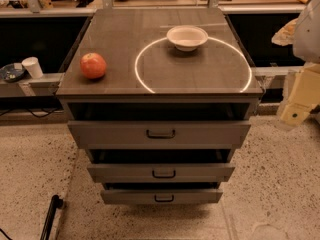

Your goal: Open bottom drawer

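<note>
**Claw [295,113] hangs right of cabinet, bottom drawer low at centre**

Cream-coloured and partly cut off by the right edge of my feed, the claw sits near the cabinet's [120,39] front right corner, apart from it. It is open and has hold of nothing. The bottom drawer [127,196] is the lowest of three grey fronts, its black handle [164,198] centred, with a dark gap above it. An apple [93,65] and a white bowl [187,37] rest on the cabinet top.

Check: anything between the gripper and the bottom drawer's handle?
Nothing visible. The gripper hangs at the right edge, beside the cabinet; the bottom drawer and its handle face open floor.
</note>
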